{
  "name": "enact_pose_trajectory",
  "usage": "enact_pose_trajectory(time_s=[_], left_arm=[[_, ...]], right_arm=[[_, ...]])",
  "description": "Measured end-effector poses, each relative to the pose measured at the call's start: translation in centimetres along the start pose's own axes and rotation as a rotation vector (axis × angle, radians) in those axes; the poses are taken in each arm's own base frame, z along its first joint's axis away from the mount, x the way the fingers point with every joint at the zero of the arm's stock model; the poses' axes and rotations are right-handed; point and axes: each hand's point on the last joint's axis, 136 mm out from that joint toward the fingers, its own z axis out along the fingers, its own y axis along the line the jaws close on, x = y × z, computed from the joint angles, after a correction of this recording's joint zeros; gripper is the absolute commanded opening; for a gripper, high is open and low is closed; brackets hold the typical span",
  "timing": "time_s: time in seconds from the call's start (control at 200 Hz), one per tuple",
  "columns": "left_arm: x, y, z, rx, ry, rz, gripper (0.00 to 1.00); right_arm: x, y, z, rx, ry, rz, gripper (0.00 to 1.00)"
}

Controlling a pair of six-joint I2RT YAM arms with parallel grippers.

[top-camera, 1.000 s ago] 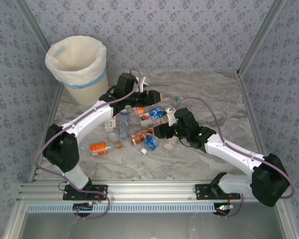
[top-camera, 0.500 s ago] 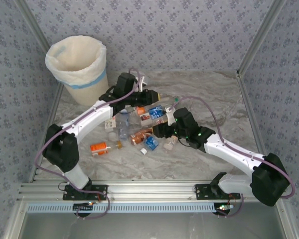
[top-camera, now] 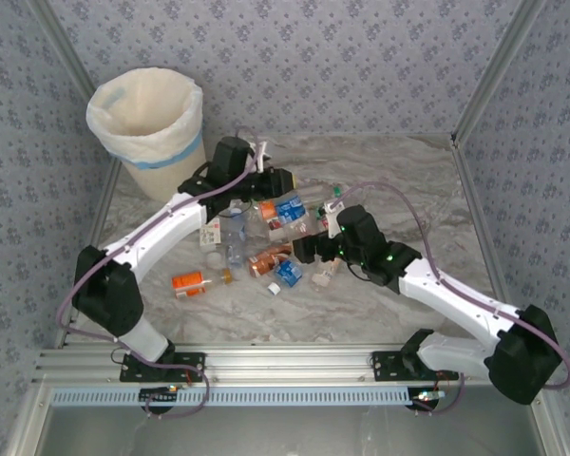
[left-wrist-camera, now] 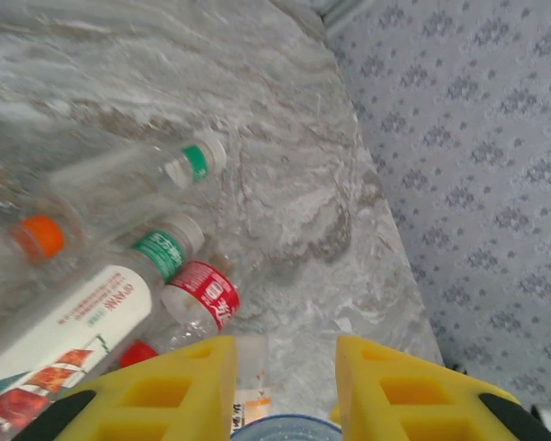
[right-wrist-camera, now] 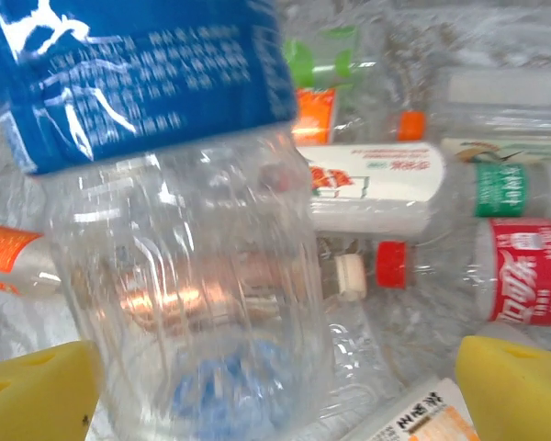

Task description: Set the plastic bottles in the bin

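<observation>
left gripper (left-wrist-camera: 285, 369) closed, apparently on a blue-rimmed bottle (left-wrist-camera: 285, 428) | right gripper (right-wrist-camera: 275, 386) fingers wide apart, clear bottle (right-wrist-camera: 193, 276) between | plastic bottles (top-camera: 271, 261) heaped right of bin (top-camera: 171, 152) | advice: lift straight up, clear the heap, then swing over bin

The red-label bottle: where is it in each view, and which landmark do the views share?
Top external: too small to pick out in the bottle pile.
Left wrist: red-label bottle, lower left of centre.
Right wrist: red-label bottle at right edge, mid-height.
Shared landmark: green-label bottle lying beside it.
</observation>
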Motion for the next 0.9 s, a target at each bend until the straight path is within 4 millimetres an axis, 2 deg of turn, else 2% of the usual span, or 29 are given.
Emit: enact_pose_trajectory(time_s=[0.09, 0.235, 0.315, 0.38, 0.6, 0.72, 0.78, 0.904], left_arm=[[-0.8, 0.7, -1.5, -0.051, -0.037, 0.043, 0.0], [-2.7, 1.1, -4.4, -0.165, -0.104, 0.144, 0.0], [-4.8, 0.9, -6.4, -0.247, -0.176, 0.212, 0.0], [-7.3, 0.5, -8.5, -0.337, -0.256, 0.27, 0.0], [-15.7, -2.1, -17.0, -0.61, -0.564, 0.444, 0.0], [-19.7, -3.1, -20.4, -0.729, -0.692, 0.51, 0.0], [-21.4, -3.1, -21.7, -0.775, -0.736, 0.528, 0.0], [-25.5, -0.8, -24.4, -0.882, -0.802, 0.519, 0.0]], right_arm=[[-0.1, -1.5, -1.0, 0.079, -0.027, 0.027, 1.0], [1.5, -5.8, -2.4, 0.283, -0.045, 0.115, 1.0], [2.4, -7.5, -2.9, 0.359, -0.049, 0.151, 1.0], [2.9, -8.5, -3.3, 0.403, -0.051, 0.17, 1.0], [2.8, -9.5, -3.9, 0.462, -0.078, 0.194, 1.0], [2.7, -9.8, -4.1, 0.478, -0.089, 0.198, 1.0], [2.6, -9.9, -4.2, 0.484, -0.094, 0.198, 1.0], [2.3, -9.9, -4.6, 0.484, -0.111, 0.2, 1.0]])
